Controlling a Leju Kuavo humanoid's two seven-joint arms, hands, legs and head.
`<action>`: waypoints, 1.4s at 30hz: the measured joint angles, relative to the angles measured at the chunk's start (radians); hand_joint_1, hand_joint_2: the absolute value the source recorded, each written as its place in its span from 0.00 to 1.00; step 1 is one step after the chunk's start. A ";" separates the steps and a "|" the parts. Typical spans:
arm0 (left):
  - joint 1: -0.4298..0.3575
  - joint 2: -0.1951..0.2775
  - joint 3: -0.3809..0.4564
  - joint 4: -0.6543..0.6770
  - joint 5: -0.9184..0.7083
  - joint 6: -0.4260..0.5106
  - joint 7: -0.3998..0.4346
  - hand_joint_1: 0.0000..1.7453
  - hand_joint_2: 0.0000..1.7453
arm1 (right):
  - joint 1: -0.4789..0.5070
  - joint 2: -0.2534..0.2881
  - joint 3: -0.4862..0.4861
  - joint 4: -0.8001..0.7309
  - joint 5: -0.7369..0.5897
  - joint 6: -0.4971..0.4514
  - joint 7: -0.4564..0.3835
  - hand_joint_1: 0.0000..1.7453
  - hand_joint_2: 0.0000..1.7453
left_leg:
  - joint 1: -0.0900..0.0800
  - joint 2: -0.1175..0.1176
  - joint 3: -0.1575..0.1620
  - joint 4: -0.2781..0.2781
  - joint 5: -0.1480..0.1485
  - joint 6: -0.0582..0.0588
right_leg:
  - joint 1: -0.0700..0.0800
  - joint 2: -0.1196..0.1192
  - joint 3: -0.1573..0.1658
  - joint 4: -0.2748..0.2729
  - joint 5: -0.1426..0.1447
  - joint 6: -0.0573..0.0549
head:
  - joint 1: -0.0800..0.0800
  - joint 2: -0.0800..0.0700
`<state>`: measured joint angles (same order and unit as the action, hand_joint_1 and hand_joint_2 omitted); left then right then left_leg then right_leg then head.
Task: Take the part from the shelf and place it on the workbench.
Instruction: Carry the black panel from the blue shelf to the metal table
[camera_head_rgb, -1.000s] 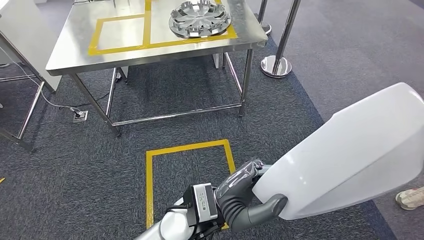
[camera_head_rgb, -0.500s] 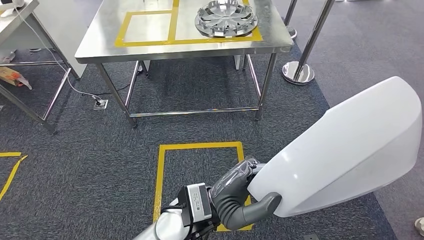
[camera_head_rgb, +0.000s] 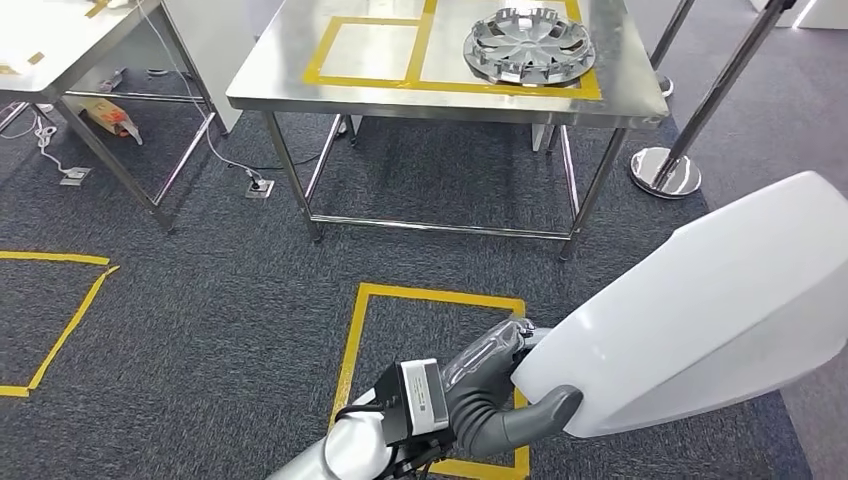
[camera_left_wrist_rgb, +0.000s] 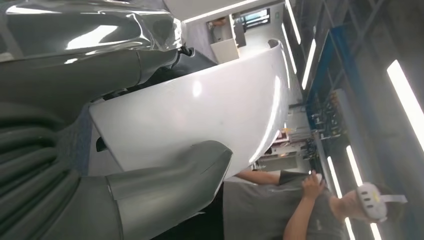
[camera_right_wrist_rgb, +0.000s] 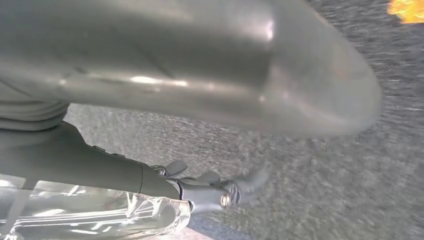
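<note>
A: What has changed in the head view?

B: The whole scene has slid across the frame since a second ago, so the camera has turned with the robot; the things themselves are not judged to have moved. The stainless-steel workbench surface (camera_head_rgb: 300, 85) with yellow tape rectangles is now seen more fully, and a second taped outline has come into frame on the carpet. The step in hand is judged to be the carry toward the surface.

A: Where is the part?

B: The large glossy white moulded panel (camera_head_rgb: 700, 310) is held at its lower edge by the left hand (camera_head_rgb: 500, 395), thumb wrapped beneath (fingers mostly hidden behind it). It is well apart from the surface.

A: The other views?

B: A person wearing a white headset (camera_left_wrist_rgb: 320, 210) is shown by the left wrist view. In the right wrist view the right hand (camera_right_wrist_rgb: 220, 192) is blurred over carpet; whether it is spread or closed cannot be told. A silver hubcap (camera_head_rgb: 530, 45) already rests on the surface.
</note>
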<state>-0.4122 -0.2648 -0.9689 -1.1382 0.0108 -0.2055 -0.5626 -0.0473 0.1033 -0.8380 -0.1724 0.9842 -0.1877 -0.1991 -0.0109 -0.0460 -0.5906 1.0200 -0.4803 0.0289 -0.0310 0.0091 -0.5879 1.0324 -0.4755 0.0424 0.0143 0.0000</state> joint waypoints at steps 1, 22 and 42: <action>-0.004 -0.002 0.000 0.004 0.003 -0.007 0.004 1.00 1.00 | 0.000 0.001 0.000 0.000 0.003 0.000 0.000 0.00 0.00 | -0.001 0.000 0.000 -0.002 0.001 0.004 | 0.000 0.000 -0.001 0.000 0.001 -0.002 | -0.005 0.000; -0.318 -0.095 -0.111 0.146 0.375 0.146 0.176 1.00 1.00 | -0.010 0.003 -0.001 0.000 0.059 0.004 -0.002 0.00 0.00 | -0.003 0.001 0.006 -0.014 0.007 -0.013 | 0.002 0.002 0.000 -0.001 0.000 -0.015 | -0.023 0.000; -0.611 -0.090 -0.294 0.473 0.647 0.354 0.244 1.00 1.00 | -0.014 0.007 0.000 0.000 0.091 0.009 0.004 0.00 0.00 | -0.006 0.002 0.006 -0.013 0.006 -0.011 | -0.001 0.002 0.001 -0.001 0.000 -0.014 | -0.023 0.000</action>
<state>-1.0229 -0.3545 -1.2631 -0.6655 0.6575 0.1485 -0.3182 -0.0610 0.1101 -0.8378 -0.1724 1.0751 -0.1784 -0.1955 -0.0164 -0.0445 -0.5850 1.0071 -0.4739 0.0177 -0.0322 0.0109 -0.5873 1.0316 -0.4753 0.0288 -0.0088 0.0000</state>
